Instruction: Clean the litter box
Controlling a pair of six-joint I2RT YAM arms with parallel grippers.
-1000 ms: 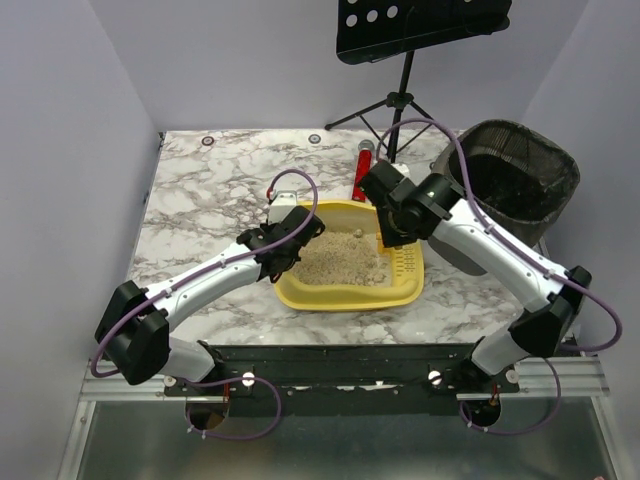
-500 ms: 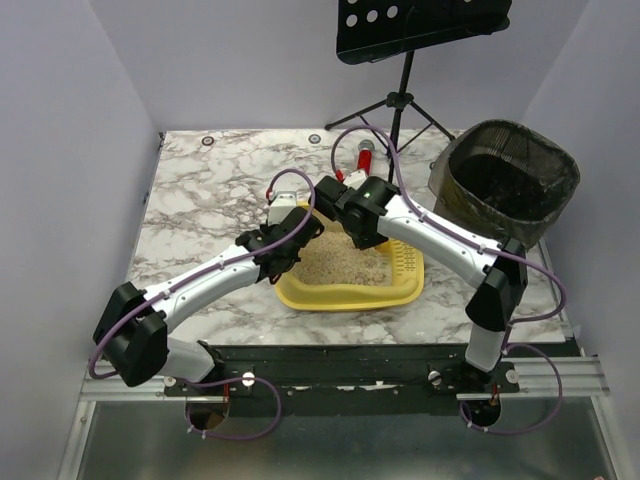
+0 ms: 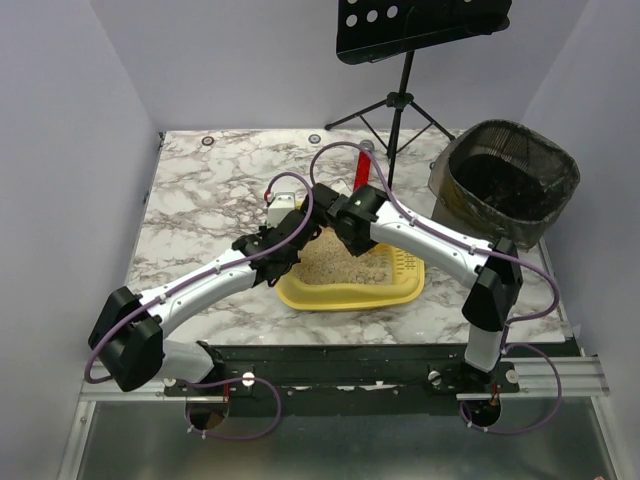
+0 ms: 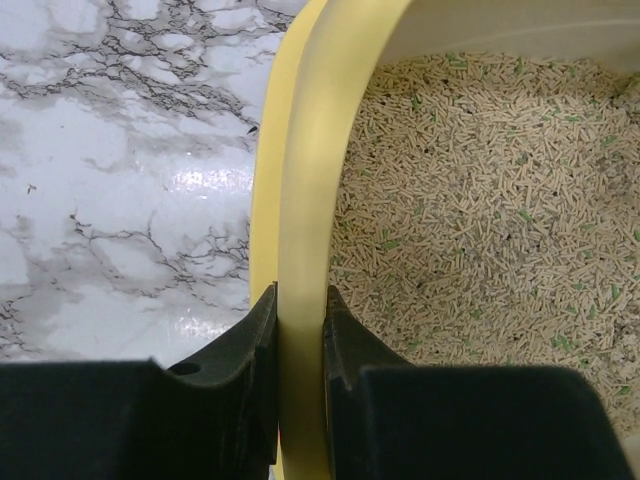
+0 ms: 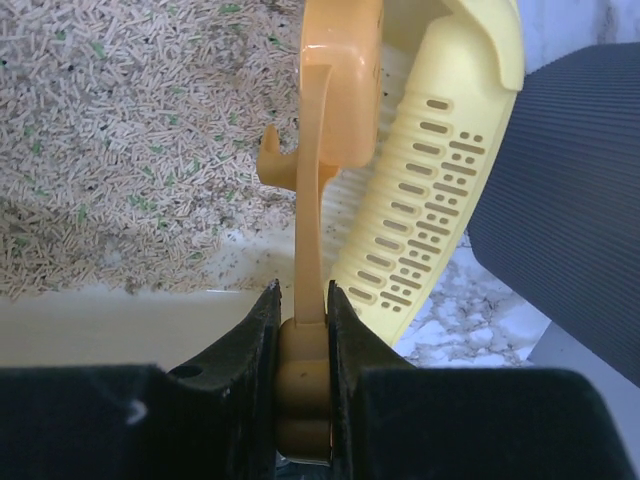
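The yellow litter box (image 3: pixel 345 293) sits mid-table with beige litter (image 3: pixel 335 265) inside. My left gripper (image 3: pixel 283 256) is shut on the box's left wall; in the left wrist view the wall (image 4: pixel 312 180) runs between the jaws of that gripper (image 4: pixel 301 335), with litter (image 4: pixel 480 190) to its right. My right gripper (image 3: pixel 345 230) hovers over the box's back part and is shut on the orange-yellow scoop's handle. In the right wrist view the scoop (image 5: pixel 335 90) points away from that gripper (image 5: pixel 303 325), over the litter (image 5: pixel 130 130) and beside the box's slotted lip (image 5: pixel 430 210).
A black mesh bin (image 3: pixel 510 180) stands at the table's right edge; it also shows in the right wrist view (image 5: pixel 575 180). A red object (image 3: pixel 362 172) lies behind the box. A black music stand (image 3: pixel 400 90) rises at the back.
My right arm has moved a little left with the scoop, towards the box's middle. My left gripper has stayed clamped on the wall.
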